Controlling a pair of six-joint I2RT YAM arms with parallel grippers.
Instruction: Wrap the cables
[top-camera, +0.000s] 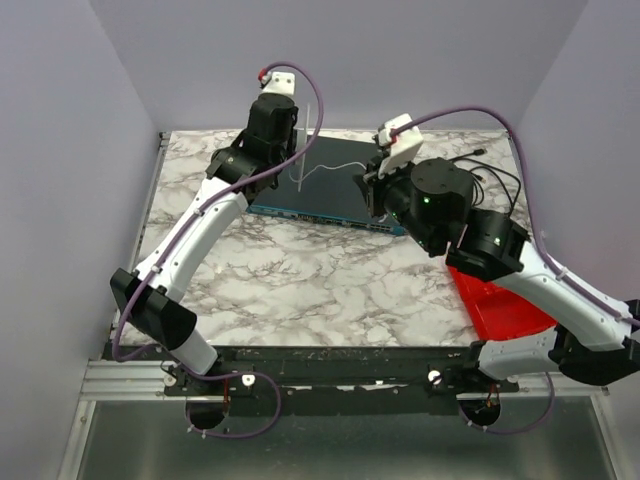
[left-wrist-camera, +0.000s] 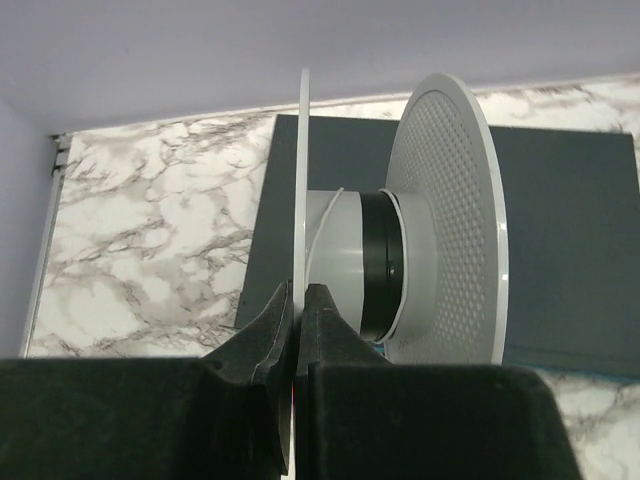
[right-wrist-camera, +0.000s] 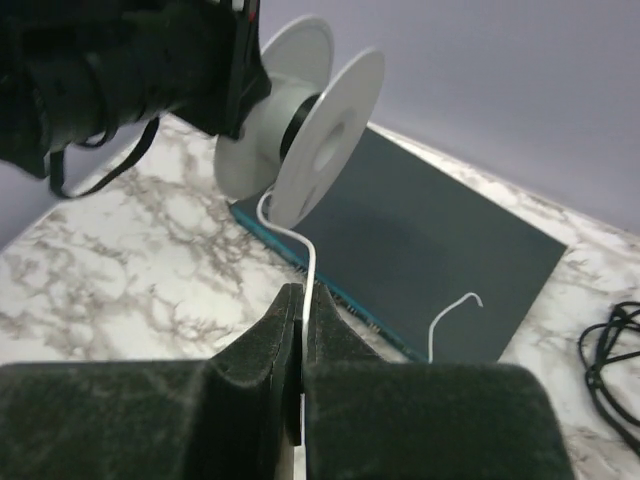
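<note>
- The right gripper (right-wrist-camera: 303, 300) pinches the thin white wire (right-wrist-camera: 311, 255) between closed black fingers. The wire climbs to a white plastic spool (right-wrist-camera: 335, 130), and a loose stretch hangs above the flat dark box (right-wrist-camera: 450, 240).
- The left gripper (left-wrist-camera: 298, 300) clamps the spool's thin near flange, upright over the box.
- Black cords (right-wrist-camera: 612, 350) lie on the marble table (top-camera: 300, 280) beside the box.
- A red tray (top-camera: 500, 305) is partly hidden under the right arm.
- Both arms reach forward, their wrists turned toward each other.
- The wire's turns on the hub are hard to make out.

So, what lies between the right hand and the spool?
Only the thin white wire, running from the right hand up to the spool; the right wrist view shows it.
</note>
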